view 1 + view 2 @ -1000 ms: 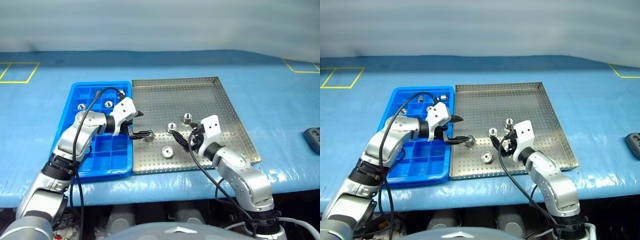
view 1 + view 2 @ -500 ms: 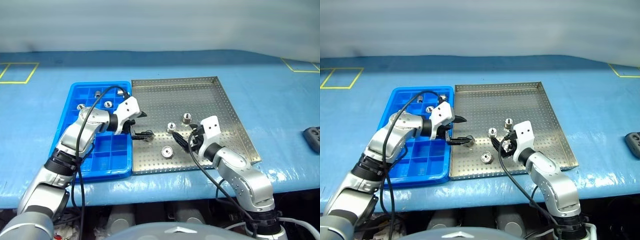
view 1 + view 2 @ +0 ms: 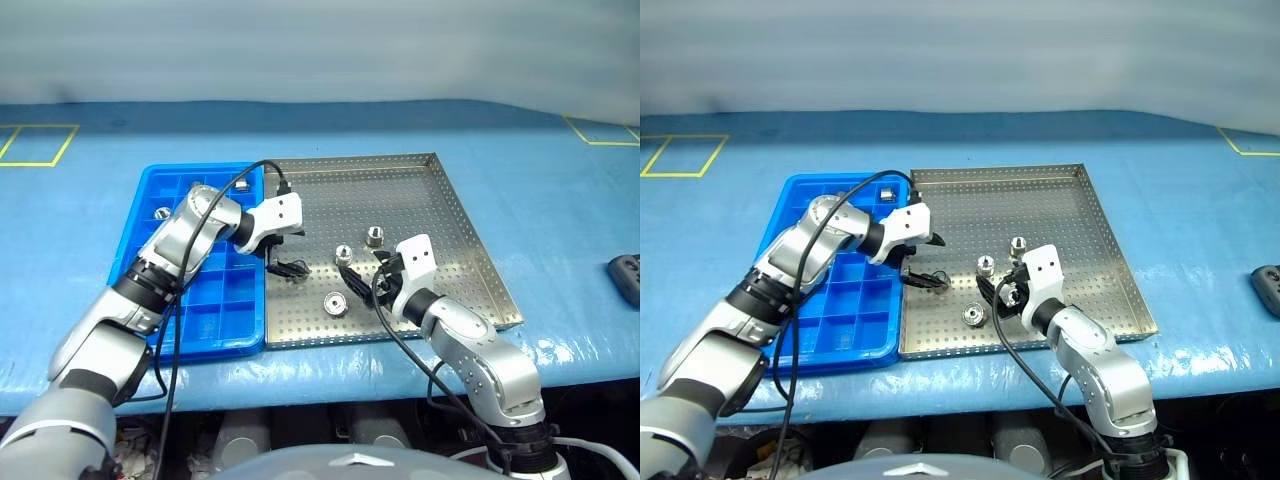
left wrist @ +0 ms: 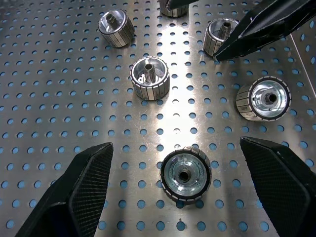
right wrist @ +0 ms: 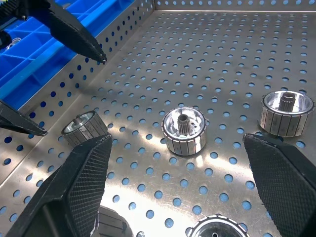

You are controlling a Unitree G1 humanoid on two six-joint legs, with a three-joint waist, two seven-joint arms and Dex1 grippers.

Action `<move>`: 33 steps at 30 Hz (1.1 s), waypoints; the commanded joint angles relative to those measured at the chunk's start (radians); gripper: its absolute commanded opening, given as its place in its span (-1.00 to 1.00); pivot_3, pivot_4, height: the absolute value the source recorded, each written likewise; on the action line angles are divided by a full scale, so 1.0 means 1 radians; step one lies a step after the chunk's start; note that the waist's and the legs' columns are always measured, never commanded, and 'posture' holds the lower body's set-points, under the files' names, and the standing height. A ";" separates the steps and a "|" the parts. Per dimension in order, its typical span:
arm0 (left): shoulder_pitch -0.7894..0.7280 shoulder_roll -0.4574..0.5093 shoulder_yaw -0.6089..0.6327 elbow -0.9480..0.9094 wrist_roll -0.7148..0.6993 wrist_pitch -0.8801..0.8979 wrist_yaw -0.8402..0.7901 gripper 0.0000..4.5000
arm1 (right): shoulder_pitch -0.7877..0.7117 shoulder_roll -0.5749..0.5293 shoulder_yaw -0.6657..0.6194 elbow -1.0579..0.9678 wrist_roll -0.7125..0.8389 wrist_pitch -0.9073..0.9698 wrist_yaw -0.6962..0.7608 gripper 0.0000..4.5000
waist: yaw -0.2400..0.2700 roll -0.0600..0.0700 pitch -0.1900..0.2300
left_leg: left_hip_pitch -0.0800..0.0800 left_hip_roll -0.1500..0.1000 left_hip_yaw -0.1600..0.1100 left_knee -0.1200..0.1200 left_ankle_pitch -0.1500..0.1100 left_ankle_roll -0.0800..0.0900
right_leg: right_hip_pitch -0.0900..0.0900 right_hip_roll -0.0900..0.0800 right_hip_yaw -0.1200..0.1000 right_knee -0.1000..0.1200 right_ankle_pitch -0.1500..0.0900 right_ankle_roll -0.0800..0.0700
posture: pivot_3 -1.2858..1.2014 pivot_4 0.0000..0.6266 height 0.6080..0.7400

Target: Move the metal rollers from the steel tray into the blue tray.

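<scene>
Rollers: several sit on the steel tray (image 3: 460, 235), a few already in the blue tray (image 3: 215, 310).
Left jaws: wide apart and empty, as the left wrist view shows, both fingers off the metal.
Between the left jaws: one roller (image 4: 185, 173) stands on end, hollow centre up, roughly midway between the two fingertips, slightly nearer the camera than the tips.
Axis: upright, so the round side wall faces both fingers; no turn of the wrist looks needed.
Left gripper (image 3: 285, 255): hangs over the tray's left part, just beside the blue tray's rim, pointing down and toward the right.
Other rollers near it: one (image 4: 149, 78) just beyond, one (image 4: 262, 98) off to the side, one (image 4: 116, 28) farther off and tilted.
Right jaws: also wide and empty.
Right gripper (image 3: 370, 281): low over the tray's near middle, with a roller (image 5: 184, 130) ahead of it and another (image 5: 286, 112) to one side.
Nearer arm: the left, judging by how squarely its target is bracketed.
Likely next: lower and close on that roller, then carry it a short way left to a free compartment.
</scene>
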 commanded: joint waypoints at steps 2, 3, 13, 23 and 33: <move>-0.086 -0.035 -0.055 0.110 0.066 -0.099 -0.067 0.99 | 0.008 0.010 -0.012 -0.057 0.001 -0.028 -0.011 0.99 | -0.003 0.000 0.000 | 0.000 0.000 0.000 0.000 0.000 0.000 | 0.000 0.000 0.000 0.000 0.000 0.000 | -0.02 -0.52 1.00; -0.098 -0.042 -0.065 0.132 0.077 -0.115 -0.080 0.99 | 0.010 0.011 -0.012 -0.059 0.001 -0.029 -0.012 0.99 | -0.005 0.000 0.000 | 0.000 0.000 0.000 0.000 0.000 0.000 | 0.000 0.000 0.000 0.000 0.000 0.000 | -0.02 -0.52 1.00; -0.185 -0.094 -0.117 0.326 0.185 -0.252 -0.175 0.99 | 0.029 0.035 -0.018 -0.068 -0.004 -0.049 -0.038 0.99 | -0.016 0.000 0.000 | -0.001 0.000 0.000 0.000 0.000 0.000 | -0.001 0.000 0.000 0.000 0.000 0.000 | -0.05 -0.52 1.00; -0.204 -0.122 -0.147 0.406 0.271 -0.338 -0.238 0.99 | 0.030 0.051 -0.018 -0.064 -0.005 -0.062 -0.055 0.99 | -0.022 0.000 0.000 | -0.001 0.000 0.000 0.000 0.000 0.000 | -0.001 0.000 0.000 0.000 0.000 0.000 | -0.05 -0.52 1.00; -0.188 -0.136 -0.153 0.409 0.320 -0.366 -0.283 0.12 | 0.035 0.063 -0.022 -0.062 -0.004 -0.077 -0.069 1.00 | -0.041 0.000 0.000 | -0.001 0.000 0.000 0.000 0.000 0.000 | -0.001 0.000 0.000 0.000 0.000 0.000 | -0.06 -0.52 1.00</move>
